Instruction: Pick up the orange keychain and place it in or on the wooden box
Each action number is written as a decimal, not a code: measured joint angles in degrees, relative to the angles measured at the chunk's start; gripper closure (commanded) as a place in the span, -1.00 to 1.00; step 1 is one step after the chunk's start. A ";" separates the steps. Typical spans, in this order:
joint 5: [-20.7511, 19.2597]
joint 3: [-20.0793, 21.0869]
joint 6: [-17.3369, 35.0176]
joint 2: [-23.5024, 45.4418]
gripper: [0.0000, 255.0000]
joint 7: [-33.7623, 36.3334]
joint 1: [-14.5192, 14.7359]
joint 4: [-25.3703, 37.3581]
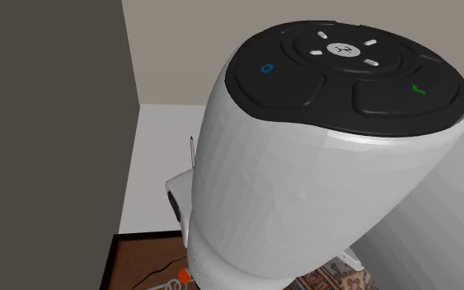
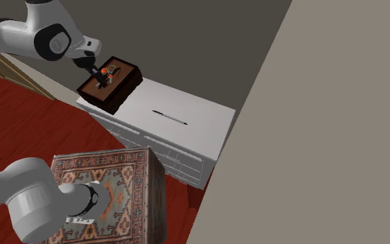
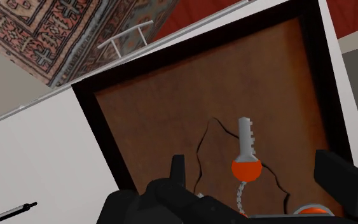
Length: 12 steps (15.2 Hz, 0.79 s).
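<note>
The orange keychain, a grey key with an orange head on a chain, lies on the brown floor of the dark-rimmed wooden box. In the wrist view my gripper is open, its black fingers standing either side of the key without touching it. A second orange piece lies by the right finger. From the second exterior view the gripper hangs just over the box, with the keychain beside it. The shoulder view shows a corner of the box and a bit of orange under my arm.
The box stands on one end of a white dresser, and a thin black pen lies mid-top. My stand, covered in a patterned rug, is in front. A beige wall closes the second exterior view's right. My arm's white link blocks the shoulder view.
</note>
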 measured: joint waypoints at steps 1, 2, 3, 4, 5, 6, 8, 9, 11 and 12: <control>-0.01 0.00 -0.01 0.01 -1.00 0.00 -0.01 0.01; 0.23 -0.25 -1.16 -0.53 -1.00 -0.10 0.10 0.78; 0.47 -0.72 -2.60 -1.16 -1.00 -0.47 0.13 1.67; 0.70 -1.17 -4.28 -1.81 -1.00 -0.71 0.18 2.80; 0.86 -1.42 -5.74 -2.29 -1.00 -0.72 0.28 3.85; 0.78 -1.61 -6.61 -2.35 -1.00 -0.82 0.19 4.64; 0.85 -1.83 -7.34 -2.60 -1.00 -0.94 0.20 5.12; 0.88 -1.87 -7.49 -2.67 -1.00 -0.96 0.21 5.19; 0.87 -1.89 -7.61 -2.69 -1.00 -0.96 0.21 5.29; 0.88 -1.90 -7.63 -2.70 -1.00 -0.97 0.21 5.30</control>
